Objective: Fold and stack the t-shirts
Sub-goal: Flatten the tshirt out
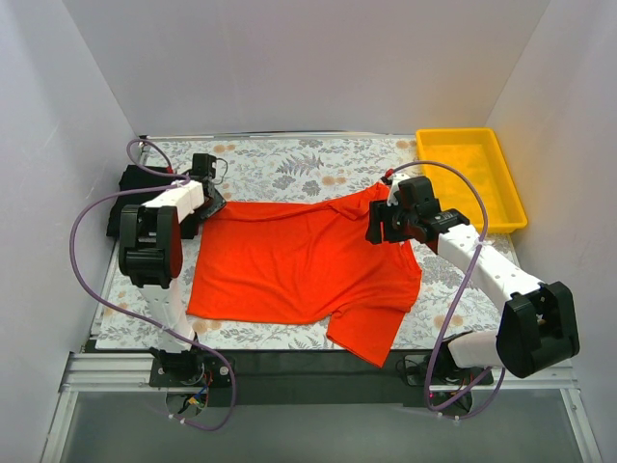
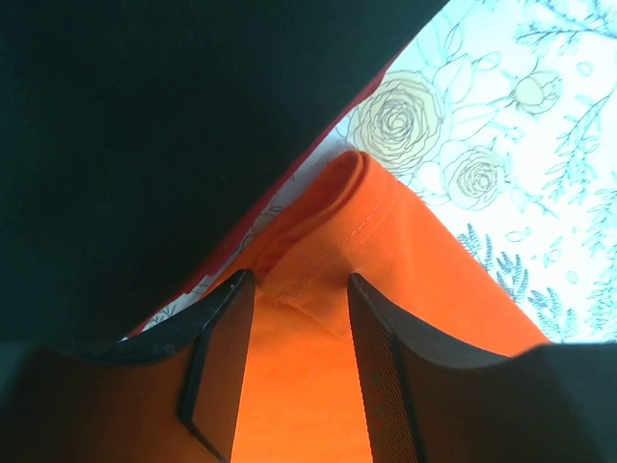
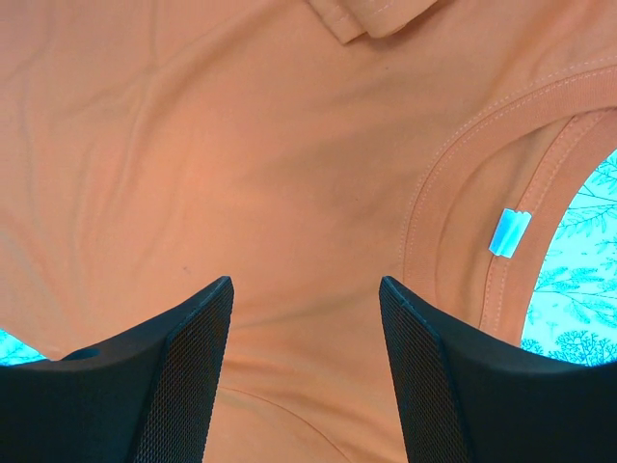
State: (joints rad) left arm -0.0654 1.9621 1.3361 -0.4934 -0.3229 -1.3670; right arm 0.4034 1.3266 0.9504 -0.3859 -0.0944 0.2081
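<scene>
The bright orange-red t-shirt (image 1: 299,265) lies spread flat on the floral table (image 1: 289,169), with its neck to the right. My left gripper (image 1: 207,198) is at the shirt's far left corner. In the left wrist view it (image 2: 299,280) is open, with the shirt's hem fold (image 2: 337,207) between the fingers (image 2: 381,367). My right gripper (image 1: 381,224) is over the shirt near the collar. In the right wrist view it (image 3: 307,285) is open and empty above the cloth, with the collar (image 3: 463,193) and its white label (image 3: 508,231) to the right.
Folded black shirts (image 1: 135,183) lie at the far left, close behind my left gripper; a dark red edge (image 2: 289,178) shows under the black cloth (image 2: 145,125). A yellow tray (image 1: 455,133) stands at the far right. White walls close in the table.
</scene>
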